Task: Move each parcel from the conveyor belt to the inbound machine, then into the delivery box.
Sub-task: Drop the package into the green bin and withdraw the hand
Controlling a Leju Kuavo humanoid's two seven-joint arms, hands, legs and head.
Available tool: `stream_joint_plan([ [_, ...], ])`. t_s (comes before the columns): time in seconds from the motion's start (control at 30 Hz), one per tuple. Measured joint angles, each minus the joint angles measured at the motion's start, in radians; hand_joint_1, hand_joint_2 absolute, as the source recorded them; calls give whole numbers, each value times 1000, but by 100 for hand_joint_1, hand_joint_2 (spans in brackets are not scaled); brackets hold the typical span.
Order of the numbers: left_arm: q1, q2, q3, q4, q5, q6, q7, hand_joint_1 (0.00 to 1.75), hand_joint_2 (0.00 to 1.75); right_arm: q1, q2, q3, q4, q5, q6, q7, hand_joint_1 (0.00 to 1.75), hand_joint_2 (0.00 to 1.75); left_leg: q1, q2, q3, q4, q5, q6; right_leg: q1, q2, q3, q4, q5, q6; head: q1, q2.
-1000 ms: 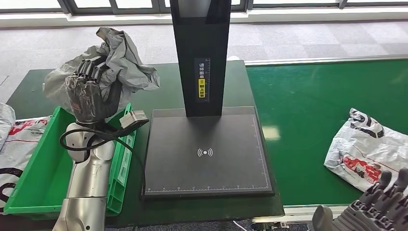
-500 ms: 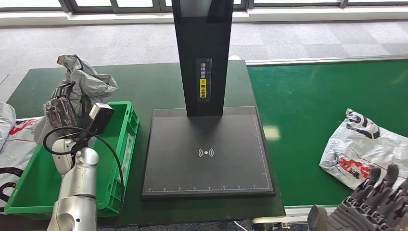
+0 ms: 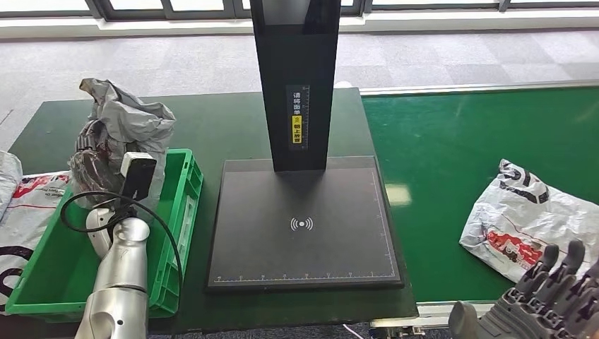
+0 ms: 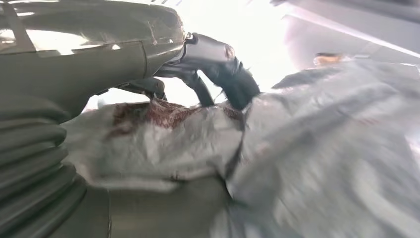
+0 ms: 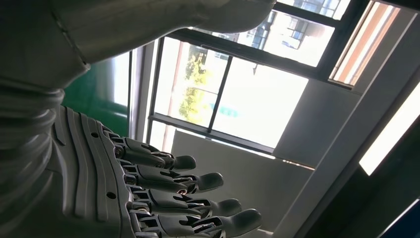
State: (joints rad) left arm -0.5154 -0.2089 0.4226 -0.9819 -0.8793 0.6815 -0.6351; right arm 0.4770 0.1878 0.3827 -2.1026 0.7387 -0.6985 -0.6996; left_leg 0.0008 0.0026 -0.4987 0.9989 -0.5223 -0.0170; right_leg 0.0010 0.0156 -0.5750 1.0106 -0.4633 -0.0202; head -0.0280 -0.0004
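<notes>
Grey parcel (image 3: 123,116), a soft crumpled plastic bag, hangs in the left robot hand (image 3: 95,159) over the green delivery box (image 3: 185,205). It looks light, floppy and slippery, so a bunched fold is best to grab. White parcel (image 3: 526,219) waits on the conveyor belt (image 3: 452,134). Right robot hand (image 3: 547,300) is empty, fingers spread.

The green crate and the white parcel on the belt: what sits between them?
In the head view, the black inbound machine stands between the green crate and the white parcel, then bare green belt.
</notes>
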Motion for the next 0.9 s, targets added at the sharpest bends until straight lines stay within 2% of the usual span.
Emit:
stream_joint_plan([
  [0.13, 57, 6, -85, -41, 297, -85, 6, 0, 0, 3, -1, -3, 5, 0, 0, 0, 0, 175, 0, 0, -2, 0, 0, 0, 0, 0, 0, 0, 0, 0, 0, 0],
  [0.2, 102, 13, -147, -82, 380, -107, 12, 0, 0, 6, -4, -6, 10, -6, 0, 0, 0, 175, 0, 0, -2, 0, 0, 0, 0, 0, -1, 0, 0, 0, 0, 0],
  [0.37, 209, 28, -295, -203, 430, -66, 42, 0, 0, 7, -26, -7, 34, -25, 0, 0, 0, 175, 0, 0, -7, 0, -2, 1, -1, 0, -1, 0, -1, 0, 0, 0],
  [0.5, 249, 36, -359, -272, 418, -21, 71, 0, 0, -1, -39, -7, 56, -33, 0, 0, 0, 175, 0, 0, -7, 0, -2, 1, -1, 0, -1, 0, -1, 1, 0, 0],
  [0.63, 260, 20, -339, -308, 374, 12, 37, 0, 0, -28, -46, -7, 89, -42, 0, 0, 0, 175, 0, 0, -7, 0, -2, 1, -1, 0, -1, 0, -1, 1, 0, 0],
  [0.77, 255, -18, -259, -306, 323, 16, -30, 0, 0, -42, -47, -7, 110, -36, 0, 0, 0, 175, 0, 0, -7, 0, -1, 1, 0, 0, -1, 0, -1, 0, 0, 0],
  [0.9, 250, -45, -204, -299, 307, 16, -45, 0, 0, -43, -47, -7, 120, -28, 0, 0, 0, 175, 0, 0, -7, 0, -1, 1, 0, 0, -1, 0, -1, 0, 0, 0],
])
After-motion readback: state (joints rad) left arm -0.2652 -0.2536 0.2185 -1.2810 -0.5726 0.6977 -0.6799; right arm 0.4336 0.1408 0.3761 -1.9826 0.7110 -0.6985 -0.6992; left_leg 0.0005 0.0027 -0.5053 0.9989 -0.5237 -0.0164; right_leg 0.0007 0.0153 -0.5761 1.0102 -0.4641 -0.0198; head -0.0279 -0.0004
